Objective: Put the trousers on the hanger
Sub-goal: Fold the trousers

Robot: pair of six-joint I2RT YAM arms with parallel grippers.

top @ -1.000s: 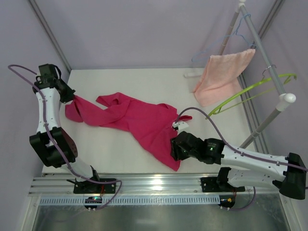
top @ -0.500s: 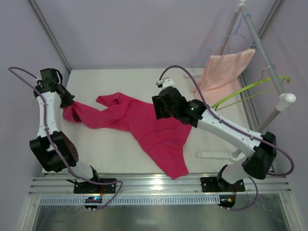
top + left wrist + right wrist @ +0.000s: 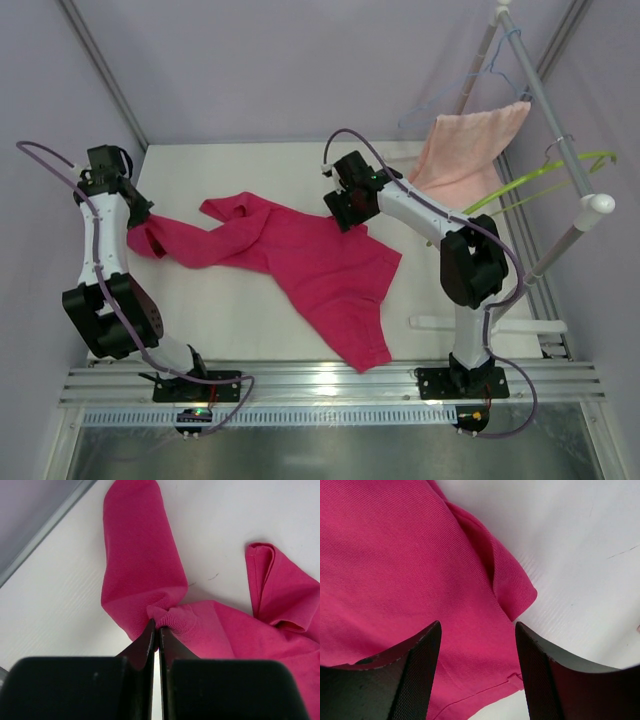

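The magenta-pink trousers point(image 3: 320, 265) lie spread across the white table, one end reaching the left side. My left gripper point(image 3: 138, 218) is shut on that left end; in the left wrist view its fingers pinch a bunched fold of the trousers point(image 3: 172, 617). My right gripper point(image 3: 345, 215) hovers open over the trousers' upper right edge, and the right wrist view shows pink trousers cloth point(image 3: 395, 570) and a folded corner between the spread fingertips point(image 3: 427, 640). The lime-green hanger point(image 3: 520, 185) hangs on the rack at the right, apart from both grippers.
A pale salmon towel point(image 3: 465, 155) hangs on a thin light-blue wire hanger point(image 3: 480, 80) from the slanted rack pole point(image 3: 555, 120) at the back right. A white rack foot bar point(image 3: 480, 322) lies at the right front. The table's near edge meets a metal rail point(image 3: 330, 385).
My right arm let go of the trousers' lower part, opened and swung up to the back, over their upper right edge. The lower cloth now lies flat. The left gripper stayed shut on the left end.
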